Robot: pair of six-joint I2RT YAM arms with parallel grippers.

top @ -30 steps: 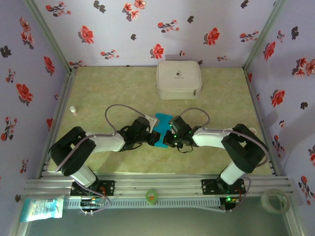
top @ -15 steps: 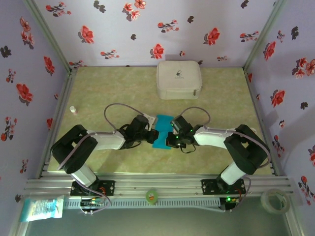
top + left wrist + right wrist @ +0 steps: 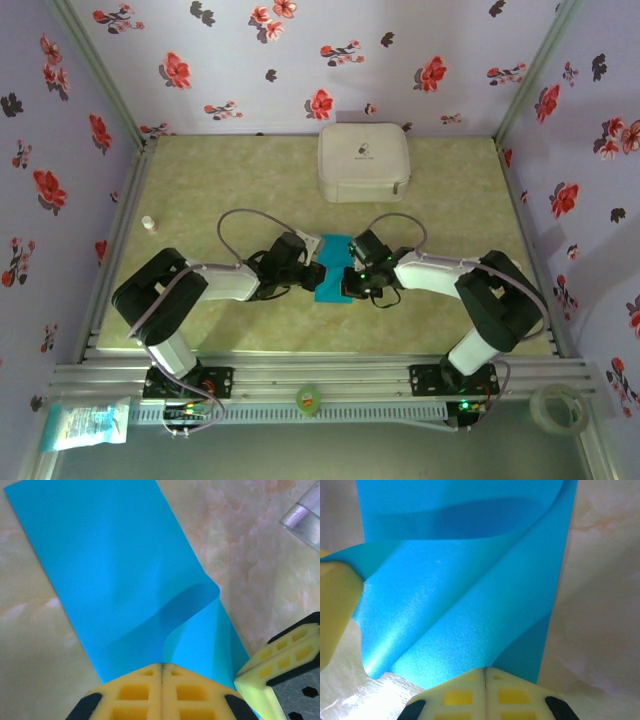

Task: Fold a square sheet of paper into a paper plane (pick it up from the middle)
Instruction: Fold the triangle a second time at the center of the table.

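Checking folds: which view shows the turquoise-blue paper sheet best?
Left wrist: most of the turquoise-blue paper sheet shows, flap curling. Right wrist crops it close; top external shows a small distant patch.

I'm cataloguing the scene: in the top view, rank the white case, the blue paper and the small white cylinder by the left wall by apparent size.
Largest: white case.
Next: blue paper, partly hidden, still clearly smaller.
Smallest: white cylinder.

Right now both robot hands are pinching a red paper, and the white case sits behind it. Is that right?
Not quite: the paper is turquoise-blue, not red, as the left wrist view shows. The left gripper and right gripper do pinch it, with the white case behind.
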